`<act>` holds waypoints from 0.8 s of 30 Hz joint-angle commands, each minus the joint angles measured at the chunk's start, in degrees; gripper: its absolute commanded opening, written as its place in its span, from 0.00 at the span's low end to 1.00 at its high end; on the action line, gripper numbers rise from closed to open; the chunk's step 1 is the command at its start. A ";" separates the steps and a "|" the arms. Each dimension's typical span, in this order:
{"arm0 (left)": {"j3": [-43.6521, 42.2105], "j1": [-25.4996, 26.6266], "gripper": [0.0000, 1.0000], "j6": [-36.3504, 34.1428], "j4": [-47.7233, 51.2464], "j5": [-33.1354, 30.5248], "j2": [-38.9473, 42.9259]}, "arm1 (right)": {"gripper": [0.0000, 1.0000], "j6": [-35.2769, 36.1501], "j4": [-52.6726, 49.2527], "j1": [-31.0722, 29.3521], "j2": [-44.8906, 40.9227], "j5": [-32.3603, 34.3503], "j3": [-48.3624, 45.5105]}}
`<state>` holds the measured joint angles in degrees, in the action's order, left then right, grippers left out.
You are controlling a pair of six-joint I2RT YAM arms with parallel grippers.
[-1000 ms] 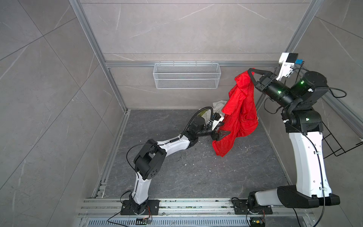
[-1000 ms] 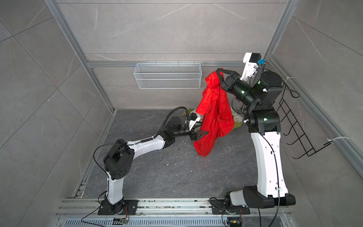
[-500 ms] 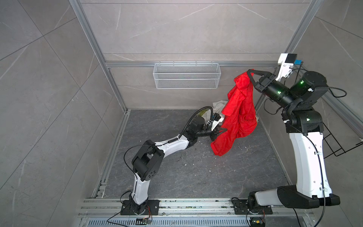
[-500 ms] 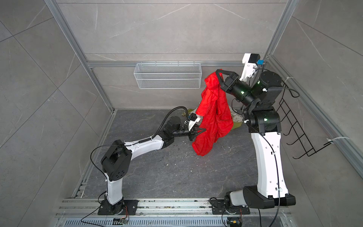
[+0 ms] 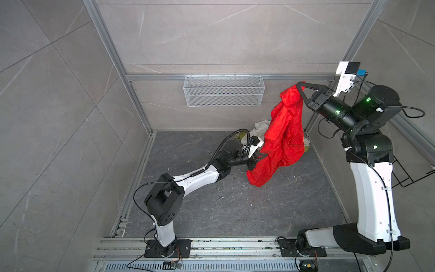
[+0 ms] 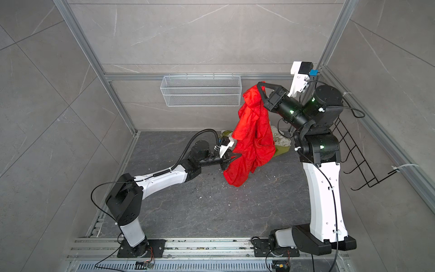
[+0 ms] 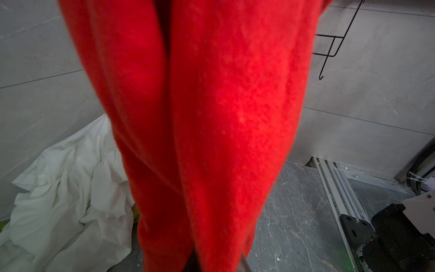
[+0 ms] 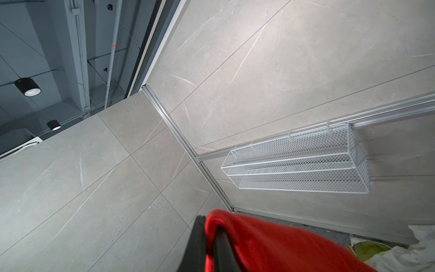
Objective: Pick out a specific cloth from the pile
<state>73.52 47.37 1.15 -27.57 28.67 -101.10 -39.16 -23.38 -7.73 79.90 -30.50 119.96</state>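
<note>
Spanning the enclosure floor, the dark counter point(image 5: 211, 212) carries the pile point(image 6: 281, 147) at its back corner: white, olive-green and printed cream cloths. The cloth point(image 5: 282, 136), bright red, hangs in front of the pile. Whether its lowest fold clears the counter cannot be told. The right claw point(image 5: 300, 85), raised high, is clamped on the top bunch. The left claw point(image 5: 263, 157) is closed on a lower side fold. The fabric is judged light, limp and thin, so a single layer may slip out of a pinch. Take hold on bunched, doubled folds or a seam.
</note>
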 commanded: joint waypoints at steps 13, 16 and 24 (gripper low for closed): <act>-11.32 0.22 0.00 -3.69 0.71 -6.63 16.37 | 0.00 3.66 -9.09 -8.39 -3.56 -2.10 -0.50; -13.08 0.19 0.00 -4.23 2.58 -7.45 19.41 | 0.00 4.87 -13.91 -11.25 -2.48 -2.69 2.20; -19.78 0.28 0.00 -6.61 7.33 -11.14 29.63 | 0.00 6.53 -19.60 -21.60 -1.98 1.78 1.07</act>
<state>54.46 47.37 -2.92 -20.29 19.46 -75.77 -34.35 -41.15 -26.26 78.02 -30.72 121.36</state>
